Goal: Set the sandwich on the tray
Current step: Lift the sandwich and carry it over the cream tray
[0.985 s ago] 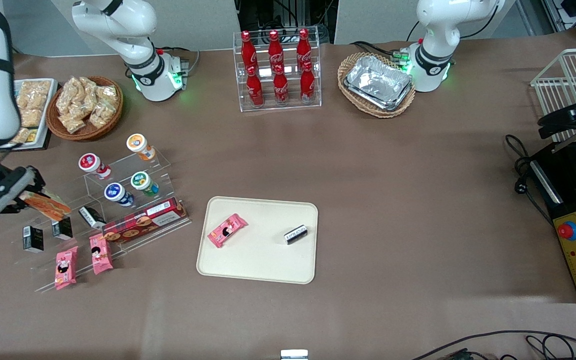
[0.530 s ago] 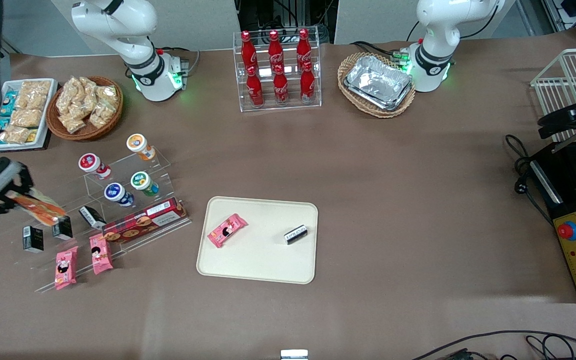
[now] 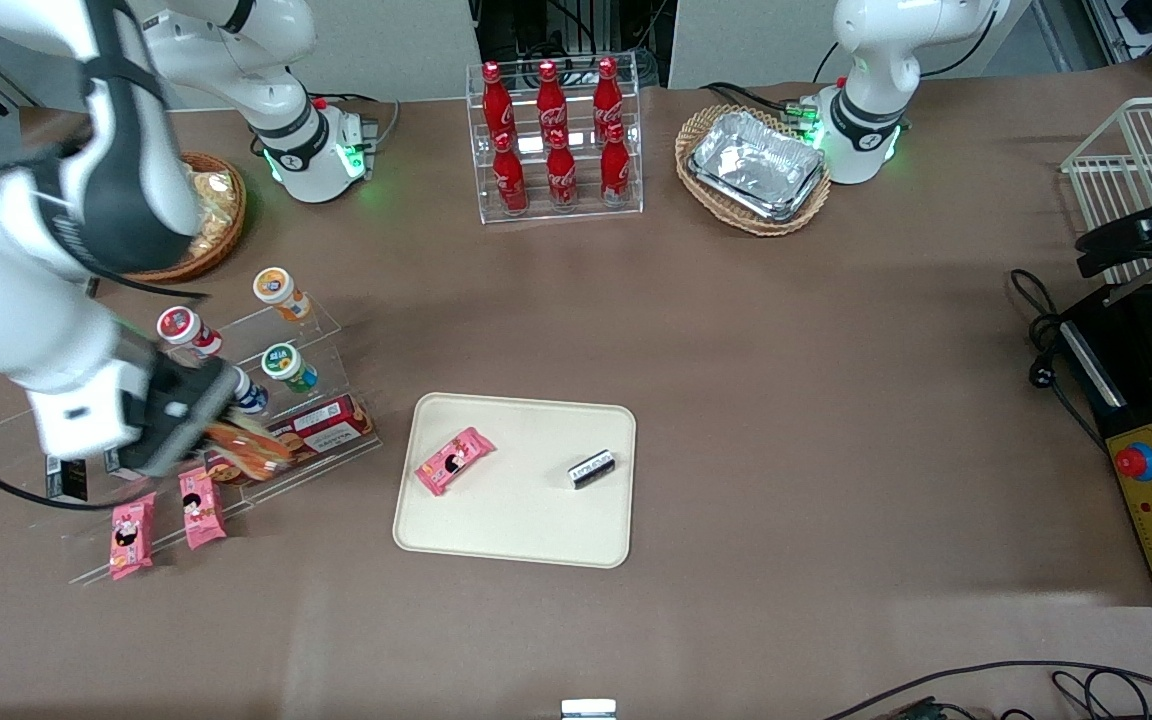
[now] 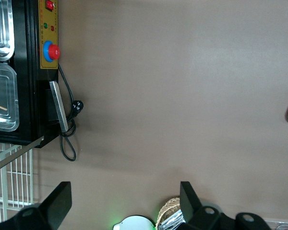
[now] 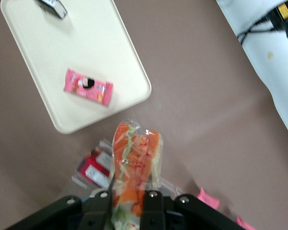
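Note:
My right gripper (image 3: 211, 432) (image 5: 129, 196) is shut on the sandwich (image 3: 248, 449) (image 5: 134, 163), a clear-wrapped wedge with orange-red filling. It hangs above the acrylic snack shelf, over the long red cookie box (image 3: 301, 437). The cream-beige tray (image 3: 526, 525) (image 5: 93, 48) lies flat on the table, a short way toward the parked arm's end from the gripper. On the tray rest a pink snack packet (image 3: 453, 461) (image 5: 88, 87) and a small black packet (image 3: 592, 469) (image 5: 53, 5).
The acrylic shelf holds several cups (image 3: 286, 365), two pink packets (image 3: 202, 508) and small black boxes (image 3: 67, 479). A wicker basket of snacks (image 3: 216, 210), a cola bottle rack (image 3: 556, 140) and a basket of foil trays (image 3: 756, 168) stand farther back. A black machine (image 3: 1151, 430) sits at the parked arm's end.
My gripper has carried the sandwich from the working arm's end of the table toward the tray, now over the cookie box. The arm swung into view over the snack basket.

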{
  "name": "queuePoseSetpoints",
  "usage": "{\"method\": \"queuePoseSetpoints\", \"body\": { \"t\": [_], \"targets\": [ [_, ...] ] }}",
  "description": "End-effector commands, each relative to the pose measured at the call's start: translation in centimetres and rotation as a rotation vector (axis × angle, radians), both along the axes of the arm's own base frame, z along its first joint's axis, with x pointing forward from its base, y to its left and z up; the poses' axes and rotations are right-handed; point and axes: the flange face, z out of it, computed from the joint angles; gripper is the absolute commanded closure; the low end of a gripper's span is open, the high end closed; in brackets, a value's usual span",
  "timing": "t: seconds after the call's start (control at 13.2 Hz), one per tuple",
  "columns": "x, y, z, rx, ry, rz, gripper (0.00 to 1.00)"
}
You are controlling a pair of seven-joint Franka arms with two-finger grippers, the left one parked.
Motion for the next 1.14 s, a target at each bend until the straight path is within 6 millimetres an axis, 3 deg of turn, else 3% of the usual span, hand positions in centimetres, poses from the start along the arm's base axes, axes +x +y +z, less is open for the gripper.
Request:
{"method": "queuePoseSetpoints", "body": {
  "t": [0.0,0.15,0.45,0.83,1.06],
  "targets": [
    [2.7,10.2,-3.5,-0.019,-0.051,0.023,1.00],
    [2.7,16.3,-7.6,-0.044,-0.106,0.098,1.00],
    [1.9,23.9,-15.3,-0.041,-0.181,0.207,1.00],
    [0.6,29.0,-20.4,-0.051,-0.236,0.298,1.00],
    [0.9,29.8,-24.0,-0.066,-0.321,0.351,1.00]
  ]
}}
